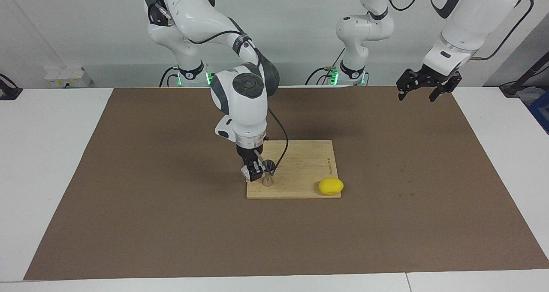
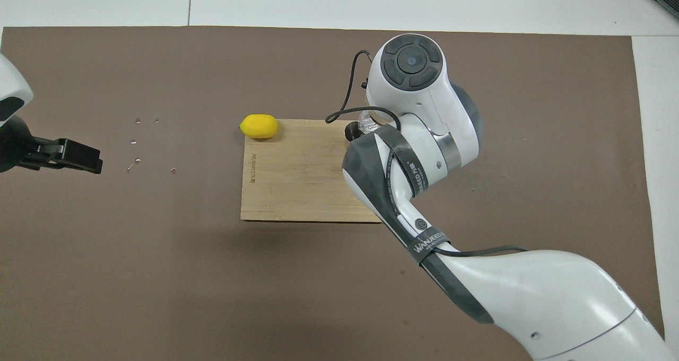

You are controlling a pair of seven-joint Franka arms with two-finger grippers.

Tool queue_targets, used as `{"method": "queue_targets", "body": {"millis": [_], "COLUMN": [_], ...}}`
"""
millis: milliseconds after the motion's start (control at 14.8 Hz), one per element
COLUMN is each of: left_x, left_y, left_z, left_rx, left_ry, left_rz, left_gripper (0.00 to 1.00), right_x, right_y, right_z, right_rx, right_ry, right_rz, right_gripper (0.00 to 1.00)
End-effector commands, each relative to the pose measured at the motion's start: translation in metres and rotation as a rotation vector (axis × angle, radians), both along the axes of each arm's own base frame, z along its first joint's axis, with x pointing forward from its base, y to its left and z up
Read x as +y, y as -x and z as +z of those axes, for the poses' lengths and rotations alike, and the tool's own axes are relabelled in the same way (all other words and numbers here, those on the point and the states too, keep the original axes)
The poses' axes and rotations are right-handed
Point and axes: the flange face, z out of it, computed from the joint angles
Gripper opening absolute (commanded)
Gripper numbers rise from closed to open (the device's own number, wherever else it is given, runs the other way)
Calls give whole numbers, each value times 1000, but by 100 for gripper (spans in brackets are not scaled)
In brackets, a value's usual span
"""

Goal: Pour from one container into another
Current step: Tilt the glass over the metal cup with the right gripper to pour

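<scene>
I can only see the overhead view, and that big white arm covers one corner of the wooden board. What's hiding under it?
Observer: The right end effector, shut on a clear glass tumbler.
Operator: Anything next to it?
Observer: A small metal jigger stands on the cutting board, right beside the tumbler.
Operator: Is the other arm touching the table?
Observer: No, the left end effector hangs open in the air above the brown mat, waiting.

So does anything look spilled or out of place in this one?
Yes: small shiny droplets or specks lie scattered on the brown mat toward the left arm's end of the table, apart from the cutting board, which suggests a spill. The lemon also overhangs the board's corner.
</scene>
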Motion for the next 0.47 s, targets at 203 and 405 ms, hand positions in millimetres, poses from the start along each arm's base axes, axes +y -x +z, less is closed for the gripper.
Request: {"method": "queue_targets", "body": {"millis": [203, 405], "left_x": [1, 1], "left_y": [5, 4], "left_z": [2, 2], "left_rx": [-8, -7], "left_ry": [-13, -13], "left_rz": [-1, -3], "left_gripper": [100, 100], "right_x": [6, 0], "right_y": [-2, -5], "right_z": [7, 9], "right_rx": [-18, -12], "right_ry": [6, -14], "right_rz": [-6, -23], "right_gripper": [0, 0]}}
